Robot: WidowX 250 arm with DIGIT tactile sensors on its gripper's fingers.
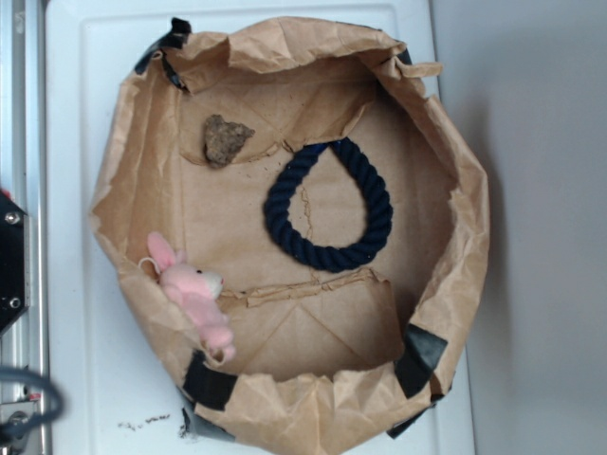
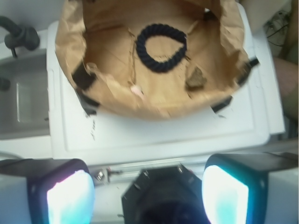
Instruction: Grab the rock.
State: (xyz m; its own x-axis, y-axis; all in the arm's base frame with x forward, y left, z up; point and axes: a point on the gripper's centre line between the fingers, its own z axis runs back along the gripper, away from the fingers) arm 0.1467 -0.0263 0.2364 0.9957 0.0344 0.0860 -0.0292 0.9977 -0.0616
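Showing only in wrist view — gripper [image 2: 147, 186], jaws apart, w/ nothing between; rock [image 1: 226, 139] untouched.

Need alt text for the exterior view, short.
Top-down view of a brown paper-lined basin on a white table, holding a grey-brown rock at upper left, a dark blue rope ring in the middle, and a pink plush bunny against the lower-left wall. No gripper is in this view.

A dark blue rope ring [image 1: 328, 206] lies mid-bag; a pink plush bunny [image 1: 194, 294] seemingly leans against the brown paper bag [image 1: 455, 275] wall.
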